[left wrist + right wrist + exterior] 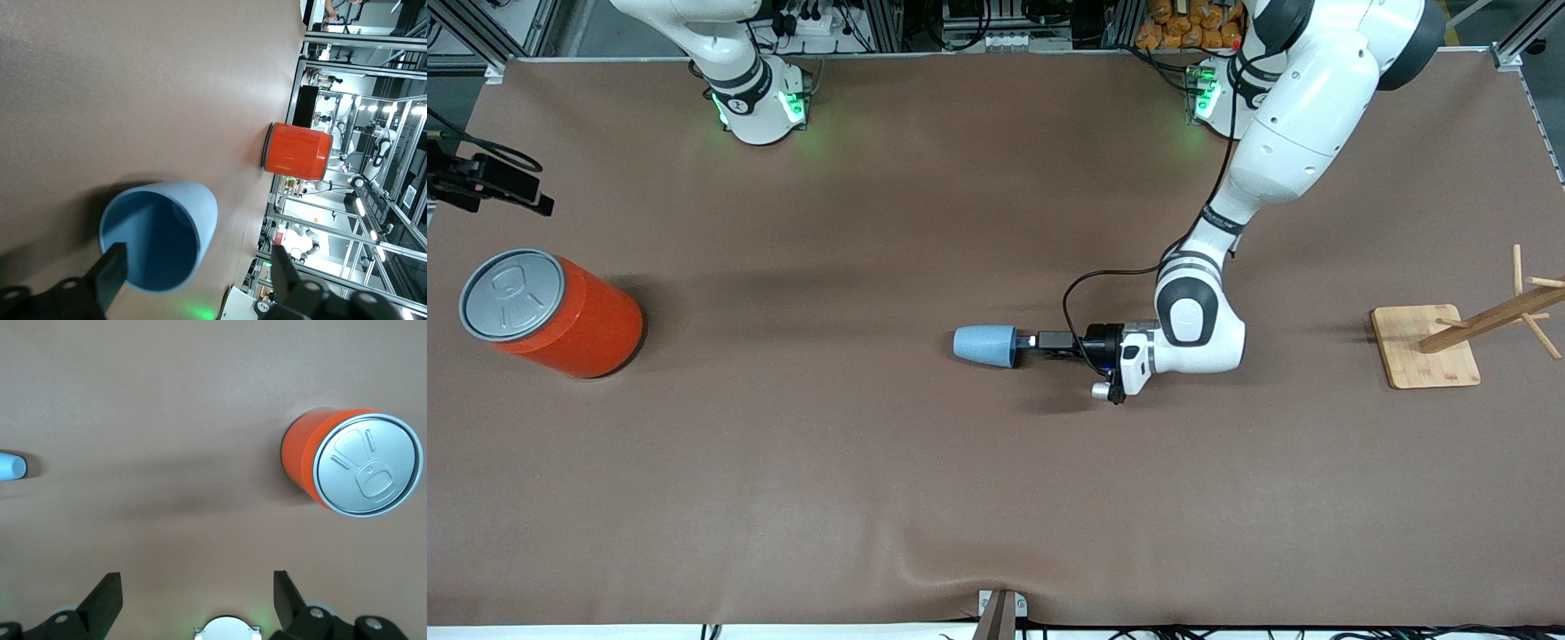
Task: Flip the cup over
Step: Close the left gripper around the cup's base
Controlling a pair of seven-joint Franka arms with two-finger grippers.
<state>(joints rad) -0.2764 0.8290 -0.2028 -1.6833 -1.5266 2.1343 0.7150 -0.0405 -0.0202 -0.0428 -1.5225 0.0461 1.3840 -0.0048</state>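
The light-blue cup (984, 345) lies on its side in the middle of the table, its mouth toward the left arm's end. My left gripper (1024, 341) is low at the cup's mouth and open. In the left wrist view the cup (160, 237) shows its darker blue inside; my left gripper (198, 273) has one finger (110, 270) in front of the opening and the other outside the rim. My right gripper (197, 600) is open, empty and held high over the table, at the left edge of the front view. The cup's base (10, 467) shows at the edge of the right wrist view.
A large orange can (551, 311) with a grey pull-tab lid stands toward the right arm's end; it also shows in the left wrist view (297, 150) and the right wrist view (353, 463). A wooden peg rack on a square base (1427, 345) stands toward the left arm's end.
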